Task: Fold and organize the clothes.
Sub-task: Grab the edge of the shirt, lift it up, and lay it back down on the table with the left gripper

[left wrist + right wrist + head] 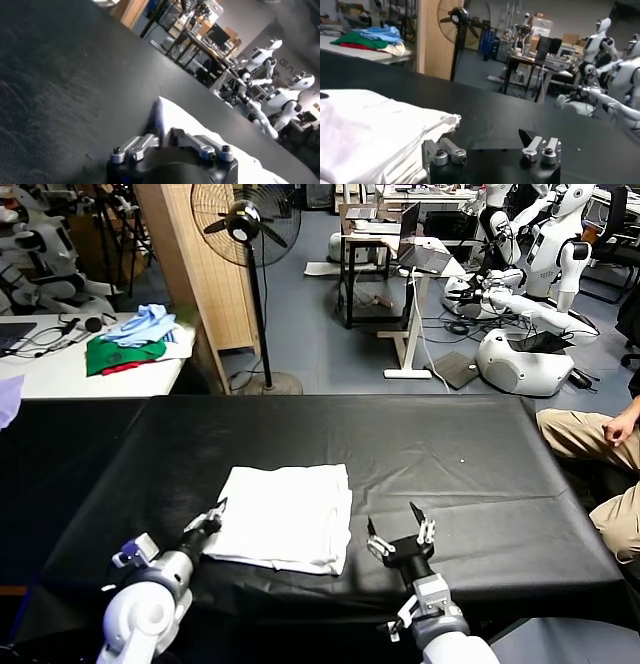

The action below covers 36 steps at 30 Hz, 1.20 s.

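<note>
on the black table (pixel 480 454) | left hand (pixel 215 515) closing on white t-shirt (pixel 285 514) edge | right hand (pixel 400 534) released beside it

Head cam: high, looks fwd/down over black table (pixel 480 454). L wrist cam: low, close behind left gripper (pixel 162 134), facing along table. R wrist cam: low behind right gripper (pixel 487 136). All 3 share the shirt (pixel 285 516) & table.

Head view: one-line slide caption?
Left gripper closing on the near-left corner of the folded white T-shirt on the black table; right gripper open beside it.
</note>
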Available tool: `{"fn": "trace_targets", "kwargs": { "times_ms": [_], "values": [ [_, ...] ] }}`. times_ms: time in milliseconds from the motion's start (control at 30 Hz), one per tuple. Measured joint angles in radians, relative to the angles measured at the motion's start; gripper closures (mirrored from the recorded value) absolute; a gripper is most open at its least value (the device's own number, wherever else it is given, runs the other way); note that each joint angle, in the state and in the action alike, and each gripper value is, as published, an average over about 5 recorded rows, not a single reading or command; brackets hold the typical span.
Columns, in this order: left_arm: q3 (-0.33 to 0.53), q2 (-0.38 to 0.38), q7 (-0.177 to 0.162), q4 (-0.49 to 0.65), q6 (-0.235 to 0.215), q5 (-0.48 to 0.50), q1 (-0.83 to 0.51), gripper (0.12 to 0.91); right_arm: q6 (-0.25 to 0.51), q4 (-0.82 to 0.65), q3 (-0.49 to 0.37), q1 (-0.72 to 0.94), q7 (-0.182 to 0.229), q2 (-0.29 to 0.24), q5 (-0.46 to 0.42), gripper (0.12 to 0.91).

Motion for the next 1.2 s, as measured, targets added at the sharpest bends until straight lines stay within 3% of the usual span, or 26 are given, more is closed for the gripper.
{"fn": "trace_targets", "kwargs": {
  "times_ms": [333,500,933,1067,1200],
  "values": [
    [0.016,0.080,-0.006,-0.031,-0.063,0.527,0.026,0.898,-0.024,0.001,0.019,-0.003,0.006,0.009,-0.007,0.227],
    [-0.021,0.168,0.002,-0.016,-0.116,0.710,0.038,0.898,-0.024,-0.007,0.022,0.003,0.008,0.013,-0.006,0.227],
    [-0.206,0.474,0.008,0.002,-0.160,0.947,0.069,0.898,-0.027,-0.017,0.020,0.026,0.009,0.017,-0.004,0.227],
    [-0.211,0.492,0.009,-0.059,-0.131,0.927,0.084,0.898,-0.027,-0.018,0.017,0.027,0.008,0.021,-0.004,0.227],
    [-0.148,0.453,0.021,-0.136,-0.108,0.835,0.079,0.898,-0.027,-0.015,0.022,0.019,0.007,0.020,-0.004,0.227]
  ]
}}
